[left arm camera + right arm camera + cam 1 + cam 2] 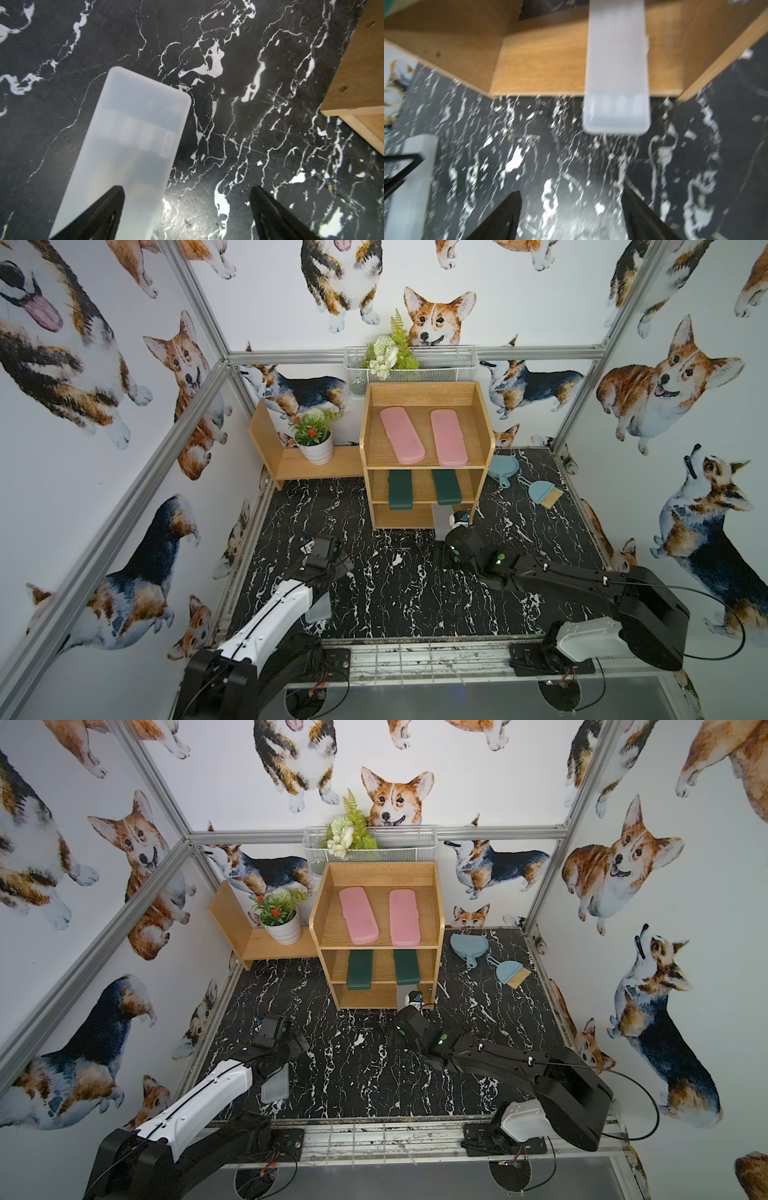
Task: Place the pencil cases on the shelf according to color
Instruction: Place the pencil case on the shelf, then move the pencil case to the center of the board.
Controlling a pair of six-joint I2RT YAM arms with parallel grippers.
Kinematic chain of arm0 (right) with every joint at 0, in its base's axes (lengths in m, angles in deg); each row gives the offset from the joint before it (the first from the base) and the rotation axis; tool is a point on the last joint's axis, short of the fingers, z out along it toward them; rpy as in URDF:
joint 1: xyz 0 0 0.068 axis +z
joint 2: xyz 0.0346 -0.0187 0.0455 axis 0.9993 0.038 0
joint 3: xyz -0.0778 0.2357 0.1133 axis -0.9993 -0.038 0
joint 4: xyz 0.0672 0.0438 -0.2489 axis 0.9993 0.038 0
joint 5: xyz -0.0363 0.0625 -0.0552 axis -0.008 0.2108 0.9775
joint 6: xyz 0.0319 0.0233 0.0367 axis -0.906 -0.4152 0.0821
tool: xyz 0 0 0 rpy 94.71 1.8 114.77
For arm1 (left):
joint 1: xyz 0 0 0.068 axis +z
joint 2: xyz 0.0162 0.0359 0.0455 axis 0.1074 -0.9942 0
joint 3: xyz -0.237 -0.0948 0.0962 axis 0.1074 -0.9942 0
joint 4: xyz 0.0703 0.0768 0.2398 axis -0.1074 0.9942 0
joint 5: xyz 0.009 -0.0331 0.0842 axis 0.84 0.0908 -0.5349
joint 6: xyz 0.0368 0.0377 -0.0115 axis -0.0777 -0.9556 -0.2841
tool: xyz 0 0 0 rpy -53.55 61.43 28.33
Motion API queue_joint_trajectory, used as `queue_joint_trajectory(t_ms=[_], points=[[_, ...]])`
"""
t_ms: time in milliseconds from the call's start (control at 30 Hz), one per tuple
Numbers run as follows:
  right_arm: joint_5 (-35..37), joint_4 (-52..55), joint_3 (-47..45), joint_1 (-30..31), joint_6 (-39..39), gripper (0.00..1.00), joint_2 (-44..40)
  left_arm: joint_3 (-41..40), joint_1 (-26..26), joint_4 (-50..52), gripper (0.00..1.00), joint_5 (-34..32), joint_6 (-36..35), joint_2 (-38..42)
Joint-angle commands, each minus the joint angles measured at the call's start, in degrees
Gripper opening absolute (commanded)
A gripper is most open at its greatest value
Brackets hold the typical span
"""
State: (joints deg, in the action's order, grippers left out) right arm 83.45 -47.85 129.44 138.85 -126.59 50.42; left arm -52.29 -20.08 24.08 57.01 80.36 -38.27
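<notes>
The shelf point(484, 418) carries two pink pencil cases point(402, 435) on its top tier and two dark green ones point(400, 491) on the middle tier. A frosted case point(616, 72) lies lengthwise in the bottom tier, its near end sticking out over the floor. My right gripper point(571, 195) is open and empty, a little way back from that end. Another frosted case point(128, 145) lies flat on the floor beneath my left arm point(291, 597). My left gripper point(187, 193) is open above the floor, with one fingertip point(116, 199) over the case.
A low L-shaped wooden stand point(316, 468) with a potted plant point(313, 439) adjoins the shelf's left side. A white wire basket point(440, 369) hangs behind the shelf. A light-blue dustpan point(503, 468) and brush point(542, 493) lie on the black marble floor right of the shelf.
</notes>
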Motion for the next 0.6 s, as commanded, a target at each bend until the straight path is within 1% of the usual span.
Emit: queue_joint_trajectory(t_ms=[0, 67, 167, 300, 400, 433, 567], points=[[0.2, 0.3, -1.2, 2.3, -4.3, 0.84, -2.0, 0.5, 0.1, -0.4, 1.0, 2.2, -0.4, -2.7], [1.1, 2.1, -1.8, 4.4, -4.9, 0.85, -3.4, 0.9, 0.1, 1.1, 0.99, 1.1, -0.5, -3.2], [1.0, 2.4, -3.9, 6.2, -5.8, 0.87, -5.6, 1.9, 0.1, 4.9, 0.99, -1.5, -0.4, -0.6], [0.0, 2.2, -6.6, 6.8, -6.4, 0.89, -7.3, 3.0, 0.2, 9.7, 0.99, -7.1, 0.4, 3.9], [-1.6, 3.2, -6.8, 6.9, -7.1, 0.91, -8.0, 2.3, 0.8, 10.0, 0.99, -9.0, 2.8, 2.9], [-2.4, 3.8, -6.4, 7.1, -7.3, 0.92, -8.3, 1.9, 1.5, 9.2, 0.99, -9.0, 2.6, 2.1], [-3.6, 5.4, -5.2, 7.9, -6.9, 0.95, -8.7, 0.5, 4.7, 4.7, 0.99, -5.4, 0.1, -2.1]])
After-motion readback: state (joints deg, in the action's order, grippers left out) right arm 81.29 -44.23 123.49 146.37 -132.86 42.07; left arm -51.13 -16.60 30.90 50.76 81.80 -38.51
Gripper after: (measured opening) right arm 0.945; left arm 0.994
